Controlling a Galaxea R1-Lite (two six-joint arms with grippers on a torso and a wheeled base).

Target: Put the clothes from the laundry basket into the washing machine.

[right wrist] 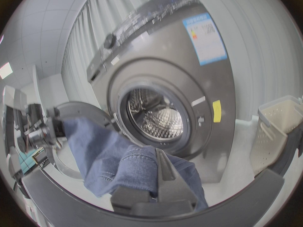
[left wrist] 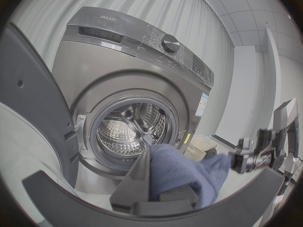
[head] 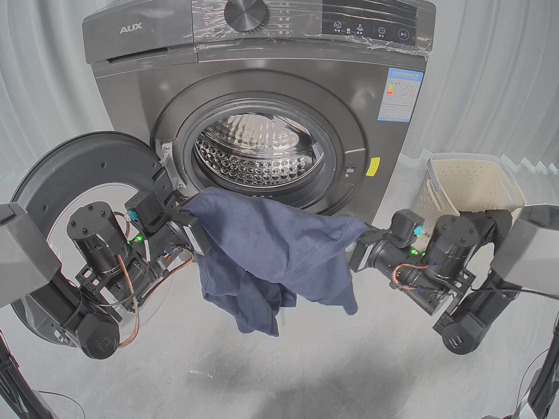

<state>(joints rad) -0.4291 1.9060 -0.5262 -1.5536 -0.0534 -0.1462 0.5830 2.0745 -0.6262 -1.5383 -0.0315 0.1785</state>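
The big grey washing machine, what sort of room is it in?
Probably a laundry area, maybe staged: a grey front-loading washing machine with its door open, a cream perforated plastic laundry basket beside it, pale curtains.

A: Room backdrop?
B: A pleated pale curtain (head: 495,59) is hung well beyond the left fingers (left wrist: 135,177), from ceiling to floor.
A: Floor?
B: A smooth light-grey floor (head: 349,368) is seen below both sets of fingers, with soft reflections on it.
A: Overhead?
B: A tiled grid ceiling (left wrist: 252,10) is seen above the fingers. One lit panel (right wrist: 5,70) is set in it, far off to the side of the right fingers (right wrist: 170,174). A plain white wall (left wrist: 243,89) with dark skirting (left wrist: 225,140) is seen past the curtain's end.
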